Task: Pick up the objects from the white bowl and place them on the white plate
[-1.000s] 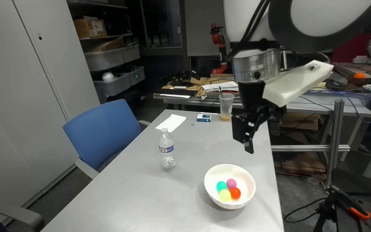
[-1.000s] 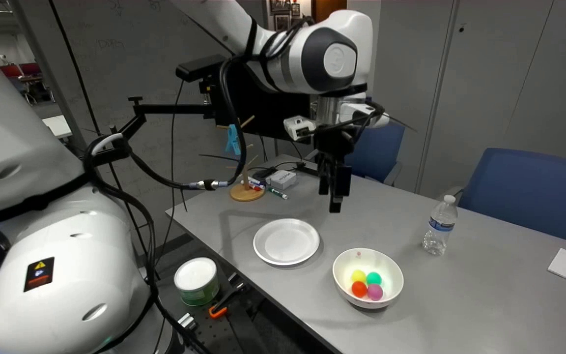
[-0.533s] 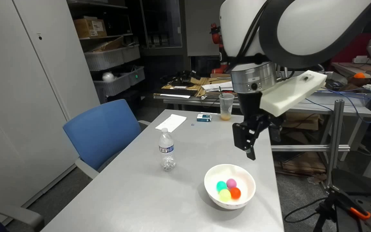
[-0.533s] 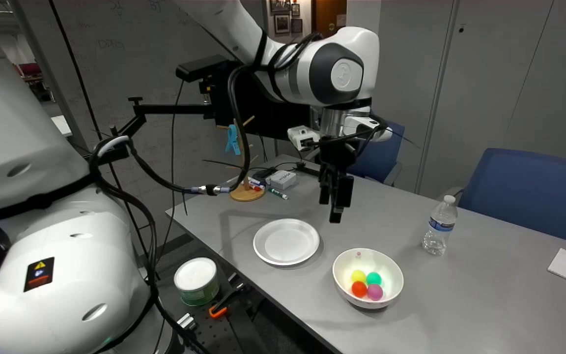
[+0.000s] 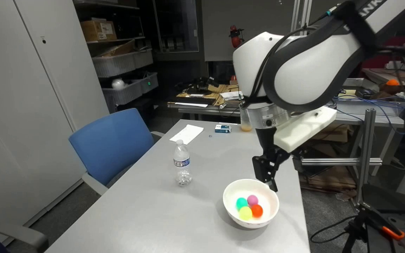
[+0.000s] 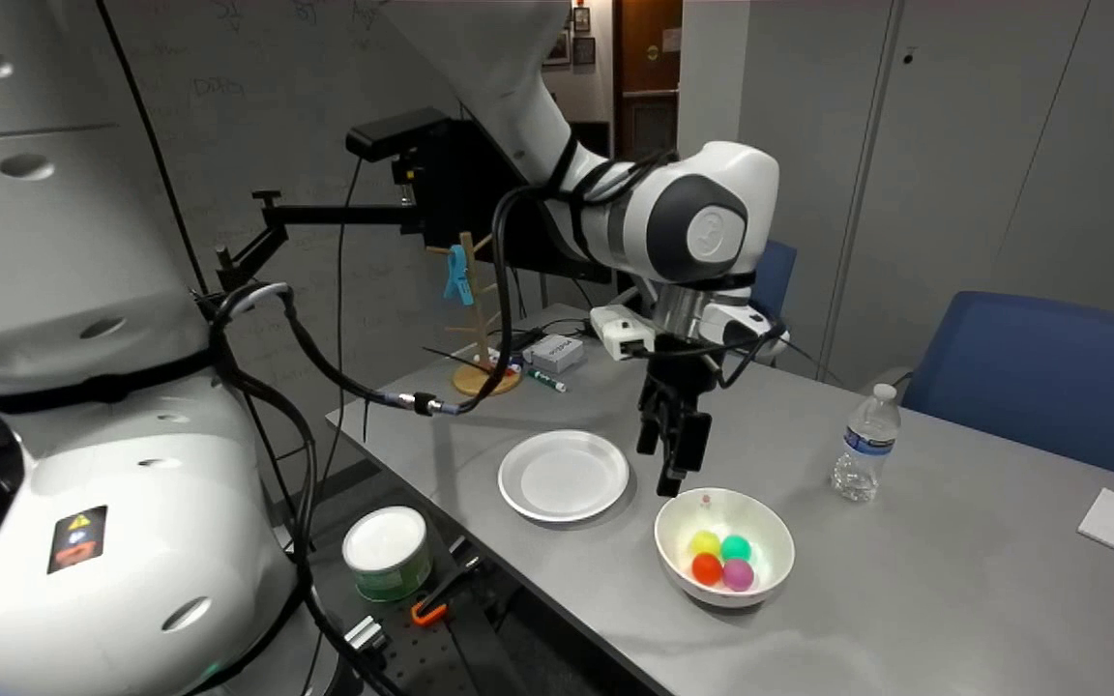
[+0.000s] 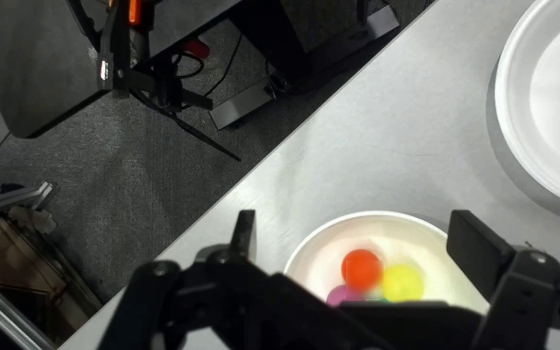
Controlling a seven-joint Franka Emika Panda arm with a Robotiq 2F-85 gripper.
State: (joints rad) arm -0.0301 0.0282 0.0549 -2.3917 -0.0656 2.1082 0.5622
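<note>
Several small balls sit together in the white bowl [image 6: 765, 527]: orange-red [image 6: 707, 568], yellow [image 6: 705, 543], green [image 6: 736, 547] and pink-purple [image 6: 738, 575]. Wide apart and with nothing between them, the fingers of my gripper [image 7: 358, 238] frame the bowl [image 7: 377, 226] in the wrist view. There the orange-red ball [image 7: 359, 269] and yellow ball [image 7: 402, 283] show well, while the purple and green ones are mostly hidden behind the gripper. In both exterior views the open gripper [image 5: 283, 175] hangs just above the bowl's rim. The white plate [image 6: 563, 476] lies beside the bowl.
A clear water bottle [image 6: 866, 445] stands on the table past the bowl. Toward the back are a wooden stand [image 6: 485, 379], a small box [image 6: 555, 353] and a marker [image 6: 547, 381]. White paper [image 5: 187, 134] and a cup [image 5: 245, 127] lie further along. The table edge runs close to the bowl.
The arm has come down a good way, bringing the gripper close to the bowl with its jaws still apart. Bowl, balls, plate and bottle have stayed put.
</note>
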